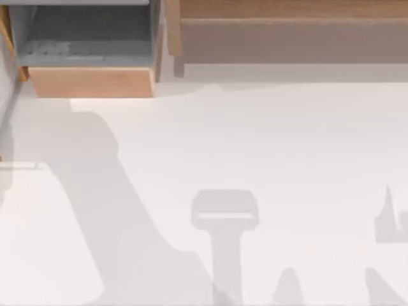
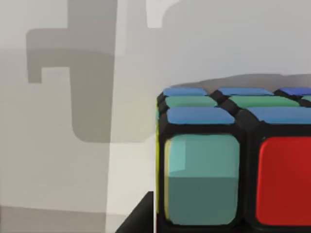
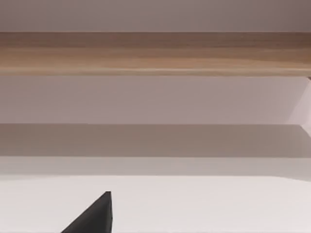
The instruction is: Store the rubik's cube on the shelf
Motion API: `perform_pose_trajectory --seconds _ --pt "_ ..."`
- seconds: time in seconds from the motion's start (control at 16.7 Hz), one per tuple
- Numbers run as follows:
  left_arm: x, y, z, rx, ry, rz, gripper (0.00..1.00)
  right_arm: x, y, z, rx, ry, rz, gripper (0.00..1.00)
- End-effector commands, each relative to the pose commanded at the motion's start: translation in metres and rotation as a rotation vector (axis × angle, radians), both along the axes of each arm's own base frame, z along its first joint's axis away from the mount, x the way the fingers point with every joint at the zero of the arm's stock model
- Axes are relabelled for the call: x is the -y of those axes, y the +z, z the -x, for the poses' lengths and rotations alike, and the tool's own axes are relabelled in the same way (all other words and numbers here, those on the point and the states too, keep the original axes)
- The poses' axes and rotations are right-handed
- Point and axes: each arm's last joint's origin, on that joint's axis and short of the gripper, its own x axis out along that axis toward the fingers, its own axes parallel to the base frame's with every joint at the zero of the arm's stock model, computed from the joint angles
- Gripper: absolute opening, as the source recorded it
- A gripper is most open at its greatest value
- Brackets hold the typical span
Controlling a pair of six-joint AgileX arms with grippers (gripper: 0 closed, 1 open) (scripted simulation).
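**Cube close under the left wrist camera**

The cube (image 2: pixel 233 160) is sitting right in front of the left wrist camera, showing blue and green stickers on top and teal and red ones on its near face, on the pale table (image 1: pixel 255 146). A dark tip (image 2: pixel 138 218) of the left gripper is lying just beside the cube; whether its fingers are spread or pinching, I cannot tell.

In the top view the shelf (image 1: pixel 287 29) is running along the table's far edge from 12 to 2 o'clock, with a wooden box (image 1: pixel 89 80) at 11 o'clock.

The right wrist camera is facing the shelf board (image 3: pixel 155 53). One dark fingertip (image 3: pixel 95 216) is showing; the right gripper's state I cannot tell.
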Motion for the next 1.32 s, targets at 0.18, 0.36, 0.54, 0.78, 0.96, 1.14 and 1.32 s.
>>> perform_pose_trajectory --seconds 0.18,0.36,0.54,0.78,0.96,1.14,1.32 --pt "0.0 0.0 0.0 0.0 0.0 0.0 0.17 0.0 0.0 0.0 0.0 0.0 0.0 1.0" --pt "0.0 0.0 0.0 0.0 0.0 0.0 0.0 0.0 0.0 0.0 0.0 0.0 0.0 1.0" --pt "0.0 0.0 0.0 0.0 0.0 0.0 0.0 0.0 0.0 0.0 0.0 0.0 0.0 1.0" --pt "0.0 0.0 0.0 0.0 0.0 0.0 0.0 0.0 0.0 0.0 0.0 0.0 0.0 1.0" --pt "-0.003 0.001 0.002 -0.002 0.013 0.014 0.0 0.0 0.0 0.0 0.0 0.0 0.0 1.0" --pt "-0.008 0.019 0.011 -0.01 0.045 0.049 0.0 0.0 0.0 0.0 0.0 0.0 0.0 1.0" --pt "-0.008 0.041 0.018 -0.025 0.036 0.034 0.0 0.0 0.0 0.0 0.0 0.0 0.0 1.0"
